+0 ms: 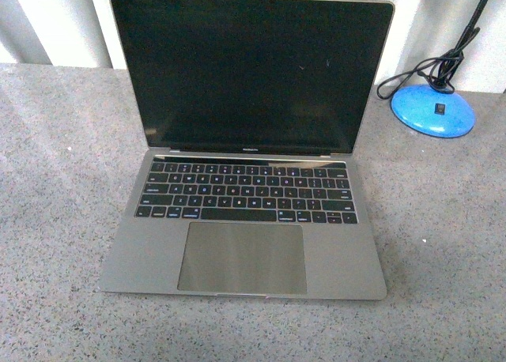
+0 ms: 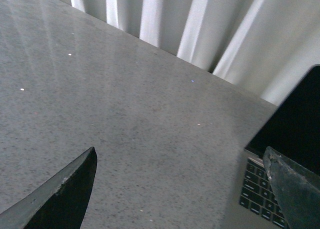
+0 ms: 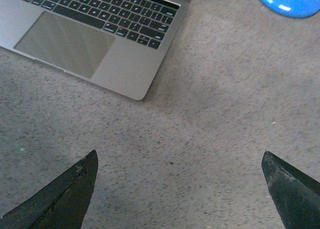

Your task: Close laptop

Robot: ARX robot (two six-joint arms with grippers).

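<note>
Two grippers are hanging wide open and empty, and neither is touching anything. The slim grey metal laptop (image 1: pixel 249 255) with black keys is sitting open on the grey speckled table (image 1: pixel 63 220). Its hinge is running across the robot's front, and its dark screen (image 1: pixel 253 69) is standing almost upright, leaning a little away and facing the robot. From the left gripper (image 2: pixel 179 151) the laptop is lying ahead and toward the robot's right, with the screen's side edge and a keyboard corner just beyond one finger. From the right gripper (image 3: pixel 179 152) it is lying ahead and toward the robot's left, with only the front corner of the base coming near. I am judging the left arm to be nearer to the lid, so it is probably the better one for reaching behind the top edge and pressing it down toward the keys. A round blue lamp base (image 1: pixel 433 109) with a black cable (image 1: pixel 419 69) is sitting beyond the right gripper, apart from the laptop, and nothing is blocking the lid's way down.
</note>
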